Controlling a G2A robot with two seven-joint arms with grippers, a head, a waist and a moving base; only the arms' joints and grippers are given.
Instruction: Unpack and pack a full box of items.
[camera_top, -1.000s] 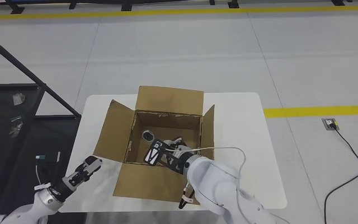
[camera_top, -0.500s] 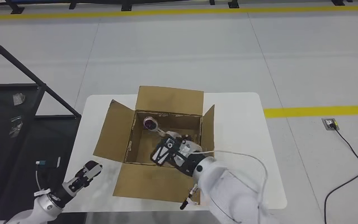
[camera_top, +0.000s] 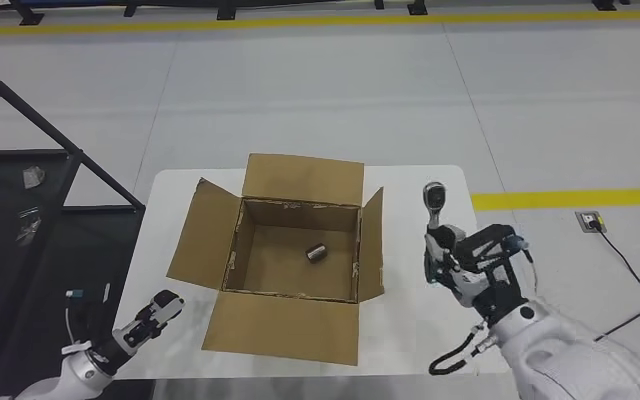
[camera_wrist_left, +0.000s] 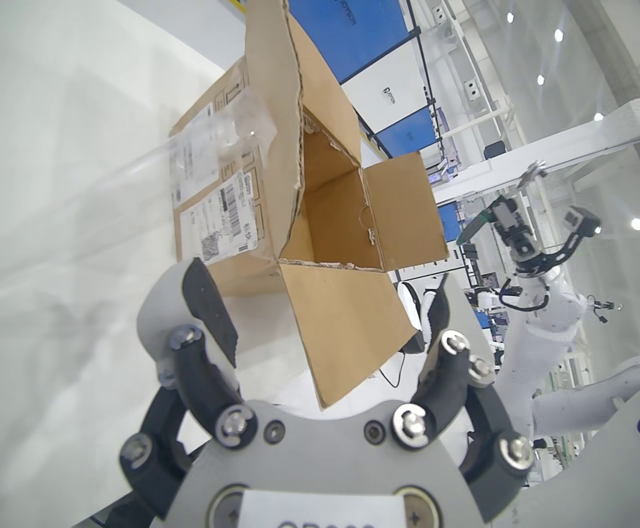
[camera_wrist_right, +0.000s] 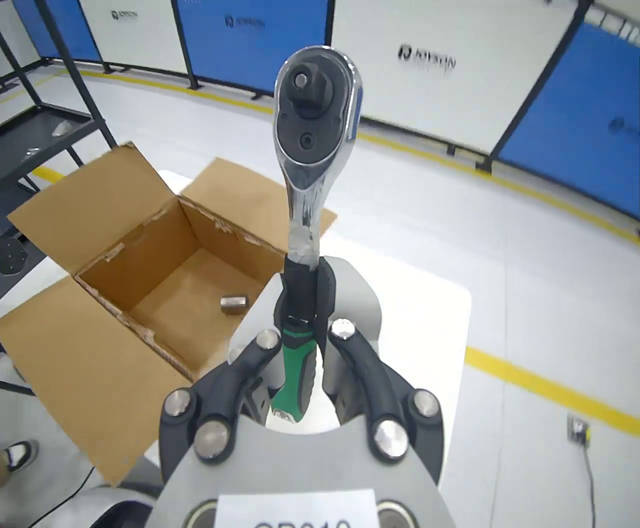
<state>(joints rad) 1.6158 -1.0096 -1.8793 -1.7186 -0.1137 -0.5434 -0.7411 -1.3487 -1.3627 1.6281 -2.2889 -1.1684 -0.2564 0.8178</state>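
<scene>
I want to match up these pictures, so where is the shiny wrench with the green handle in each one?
Top view: the wrench stands upright just right of the cardboard box, held in the right gripper.
Left wrist view: the wrench is small and far off, past the box, in that same gripper.
Right wrist view: the wrench is close up, its shiny head farthest from the camera.
Shared landmark: the open box.

- A white table (camera_top: 405, 320) with rounded corners is carrying the load.
- An open cardboard box (camera_top: 285, 325) is sitting directly on it, a little left of the middle, its four flaps spreading outward, the near one lying close to the table's front edge.
</scene>
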